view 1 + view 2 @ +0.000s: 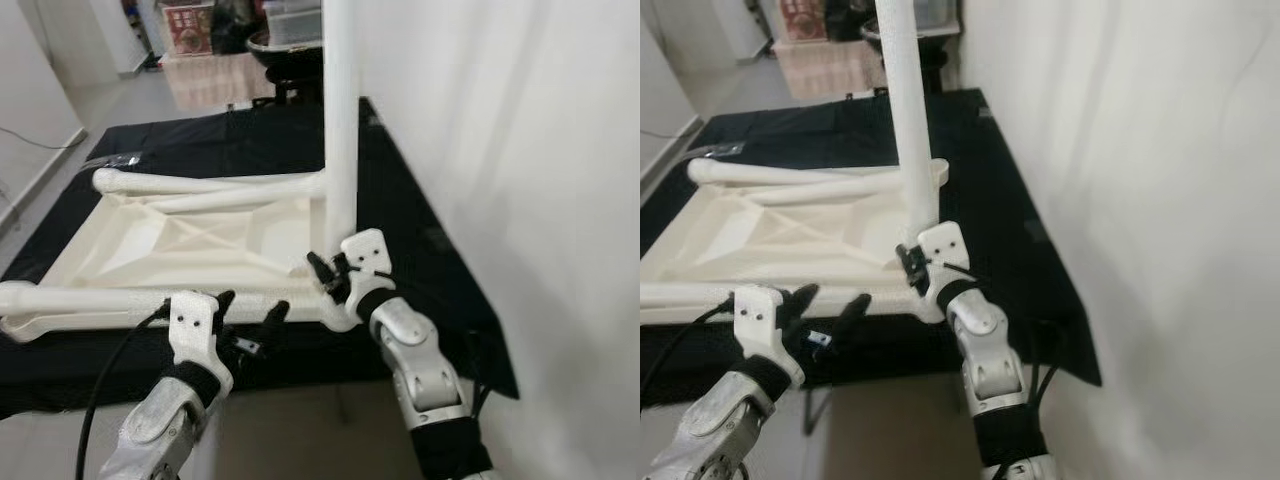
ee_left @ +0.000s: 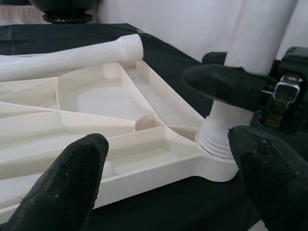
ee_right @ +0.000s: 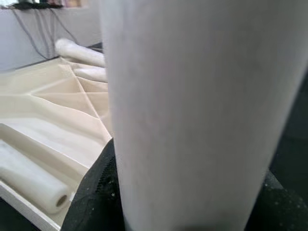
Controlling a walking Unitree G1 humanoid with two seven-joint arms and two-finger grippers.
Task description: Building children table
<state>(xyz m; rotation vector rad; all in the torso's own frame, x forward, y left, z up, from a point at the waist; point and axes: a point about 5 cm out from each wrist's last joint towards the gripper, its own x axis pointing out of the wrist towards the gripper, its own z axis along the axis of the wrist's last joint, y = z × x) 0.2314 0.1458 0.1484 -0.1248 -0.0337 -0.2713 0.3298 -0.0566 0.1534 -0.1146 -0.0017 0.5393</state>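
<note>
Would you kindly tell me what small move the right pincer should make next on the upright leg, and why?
Probably a further turn of the upright leg. The right pincer is closed around its base, and thread ridges show above the corner socket of the upturned tabletop, so it seems not fully seated. The left pincer hovers open beside the near edge and could steady it.

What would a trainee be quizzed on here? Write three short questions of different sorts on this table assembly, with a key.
1. True or false: the upright leg stands in a corner of the tabletop.
2. Which gripper is shut on that leg: A left, B right?
3. Fill in: the tabletop lies on a ____ cloth.

Key: 1 true. 2 B, the right gripper; the left gripper is open, near the front edge. 3 black.
</note>
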